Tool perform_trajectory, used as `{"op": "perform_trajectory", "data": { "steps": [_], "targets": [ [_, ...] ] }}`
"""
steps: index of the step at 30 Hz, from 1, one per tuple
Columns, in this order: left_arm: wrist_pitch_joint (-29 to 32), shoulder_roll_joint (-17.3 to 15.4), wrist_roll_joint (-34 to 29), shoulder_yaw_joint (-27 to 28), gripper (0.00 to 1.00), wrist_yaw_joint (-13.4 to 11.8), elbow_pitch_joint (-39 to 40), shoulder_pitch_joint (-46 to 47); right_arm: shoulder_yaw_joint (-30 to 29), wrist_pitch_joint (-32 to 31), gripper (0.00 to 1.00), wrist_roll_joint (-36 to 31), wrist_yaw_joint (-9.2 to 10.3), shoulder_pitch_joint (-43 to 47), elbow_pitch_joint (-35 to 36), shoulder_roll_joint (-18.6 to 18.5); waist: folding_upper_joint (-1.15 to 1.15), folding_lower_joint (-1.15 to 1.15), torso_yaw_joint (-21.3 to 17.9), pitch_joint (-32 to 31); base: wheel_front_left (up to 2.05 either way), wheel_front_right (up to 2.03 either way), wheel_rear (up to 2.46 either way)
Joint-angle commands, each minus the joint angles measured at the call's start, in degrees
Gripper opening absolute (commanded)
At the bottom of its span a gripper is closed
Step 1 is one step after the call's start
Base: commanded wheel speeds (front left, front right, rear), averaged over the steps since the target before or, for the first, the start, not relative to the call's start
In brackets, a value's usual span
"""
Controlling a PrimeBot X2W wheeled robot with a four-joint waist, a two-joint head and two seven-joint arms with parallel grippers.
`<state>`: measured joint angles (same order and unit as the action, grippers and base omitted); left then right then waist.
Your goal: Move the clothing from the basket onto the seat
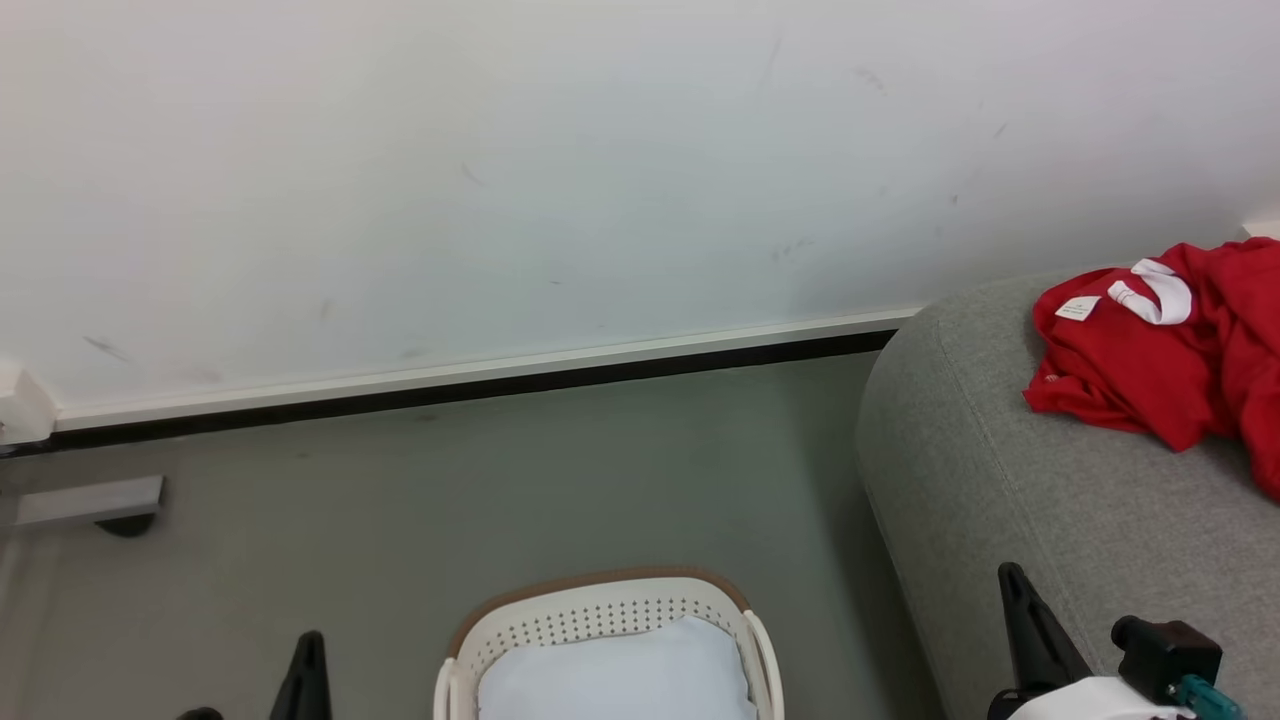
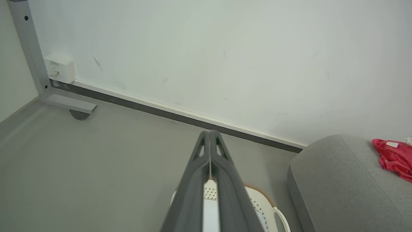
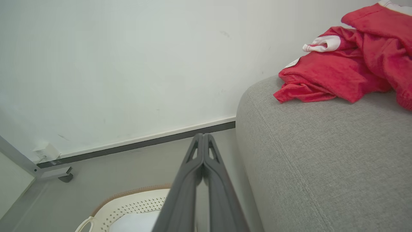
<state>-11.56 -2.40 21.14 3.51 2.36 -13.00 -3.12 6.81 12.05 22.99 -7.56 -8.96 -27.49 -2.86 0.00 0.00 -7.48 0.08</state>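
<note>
Red clothing (image 1: 1160, 365) with white trim and a small white label lies crumpled on the grey seat (image 1: 1010, 490) at the right; the same clothing (image 3: 341, 71) rests on the seat (image 3: 315, 161) in the right wrist view. The cream basket (image 1: 600, 615) with a brown rim stands on the floor at the bottom centre, holding a pale bluish-white pad (image 1: 620, 675). My left gripper (image 2: 210, 135) is shut and empty above the basket (image 2: 260, 203). My right gripper (image 3: 202, 138) is shut and empty beside the seat's left edge.
A white wall with a dark skirting strip (image 1: 480, 385) runs behind the grey floor. A grey metal frame foot (image 1: 90, 500) sits at the left by the wall, with a small white wall box (image 2: 59, 67) near it.
</note>
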Motion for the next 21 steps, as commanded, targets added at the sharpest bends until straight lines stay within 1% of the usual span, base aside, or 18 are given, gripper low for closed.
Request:
{"op": "perform_trajectory", "data": {
  "steps": [1, 21],
  "targets": [
    [0.38, -0.28, 2.52, 0.31, 0.00, 0.25, 0.77, 1.56, -0.60, -0.42, 0.00, 2.37, 0.01, -0.49, 1.50, -0.07, 0.00, 0.00, 0.07, 0.00, 0.00, 0.00, 0.00],
    [4.91, -0.38, 20.89, 0.85, 0.00, 1.60, 0.59, 3.56, -3.98, -5.22, 0.00, 20.29, 0.04, 0.34, 4.82, -0.12, 0.00, 0.00, 1.38, 0.02, 0.00, 0.00, 0.00]
  ]
}}
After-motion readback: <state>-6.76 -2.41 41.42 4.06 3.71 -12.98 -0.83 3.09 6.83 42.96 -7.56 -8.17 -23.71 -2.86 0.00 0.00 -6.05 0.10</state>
